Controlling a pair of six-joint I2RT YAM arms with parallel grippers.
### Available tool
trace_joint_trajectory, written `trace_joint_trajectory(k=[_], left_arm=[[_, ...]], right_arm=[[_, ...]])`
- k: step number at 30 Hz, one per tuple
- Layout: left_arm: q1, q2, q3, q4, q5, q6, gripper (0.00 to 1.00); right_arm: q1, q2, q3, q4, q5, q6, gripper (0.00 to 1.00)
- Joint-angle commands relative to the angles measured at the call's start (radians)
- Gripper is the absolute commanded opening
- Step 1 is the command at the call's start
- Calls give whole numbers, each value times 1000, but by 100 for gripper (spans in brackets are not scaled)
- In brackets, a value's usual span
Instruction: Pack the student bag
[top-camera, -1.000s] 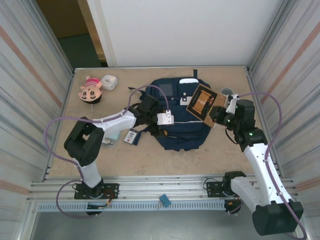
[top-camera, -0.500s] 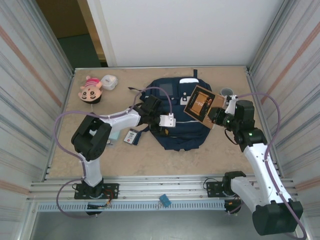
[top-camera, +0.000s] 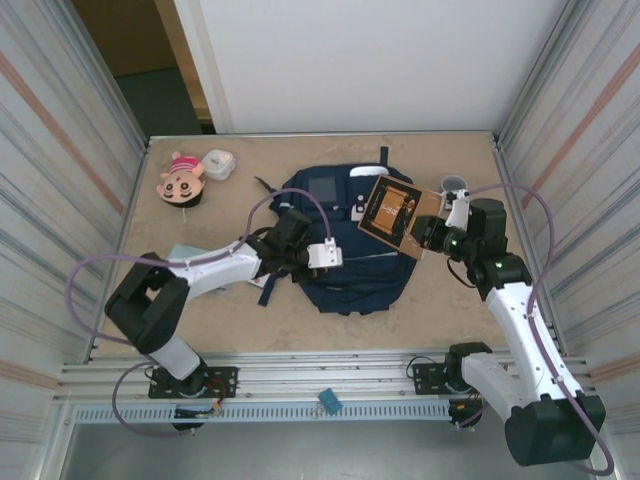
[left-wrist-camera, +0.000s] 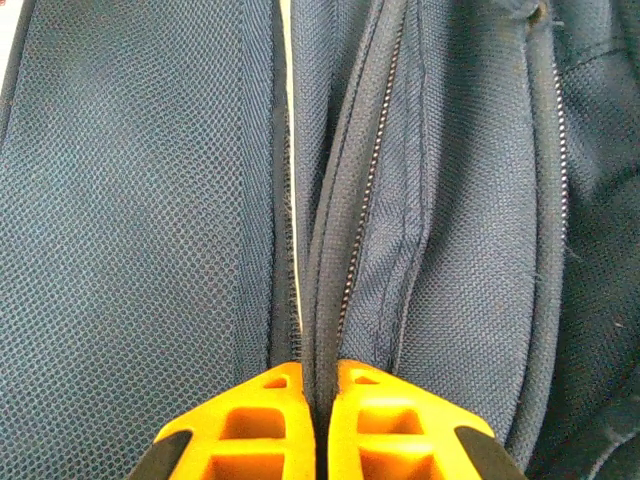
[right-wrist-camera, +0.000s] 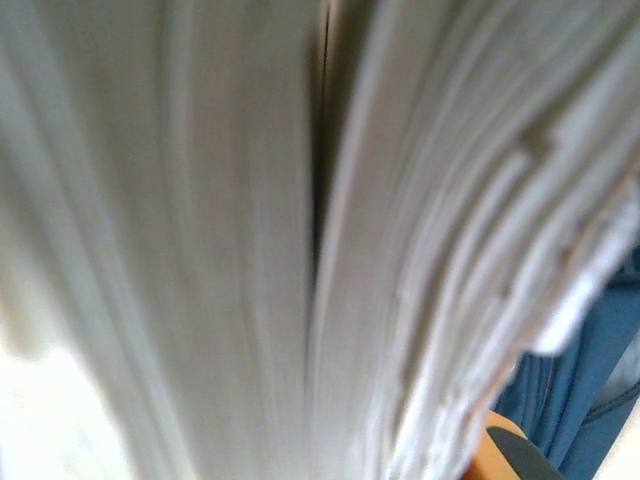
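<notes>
Navy student bag (top-camera: 370, 280): one; one book (top-camera: 392, 212), apparently; one doll (top-camera: 180, 178).

The student bag (top-camera: 365, 275) lies mid-frame on the surface (top-camera: 300, 320). A doll (top-camera: 180, 178) sits in the upper left, a small tub (top-camera: 217, 163) just right of it. A book (top-camera: 392, 210) overlaps the bag's upper right corner (a cup (top-camera: 453, 184) stands just right of that book).

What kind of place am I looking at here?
Probably a robot test cell: a table boxed in by striped curtains and a white panel, two arms bolted to a rail, and props like the student bag, a book and a doll.
</notes>
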Motion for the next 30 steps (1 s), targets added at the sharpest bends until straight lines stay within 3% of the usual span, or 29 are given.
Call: trace_joint_trajectory(k=[1,5,8,13,17,25,28,30], left_arm=[[-26,-87,-51,35,-90,-262,0],[-28,-133,-81,106,-199,-471,0],[-25,-151,-53,126,-229,-535,0],[22,-170,20,141,-187,-619,0],[48,-184,73,135,-129,-647,0],[116,-204,181,133,13,-726,0],[131,-203,210,131,46,-732,0],[148,-199,225,145,89,-746,0]], right_arm=[[0,7,64,85,-33,7,0],[0,-13,66,136,34,124,0],[0,-47,81,135,111,225,0],[0,-187,123,-12,323,297,0],[0,-264,190,-203,408,309,0],[0,-301,167,-457,248,358,0],[0,-302,89,-353,110,444,0],[14,-307,-18,-151,4,592,0]])
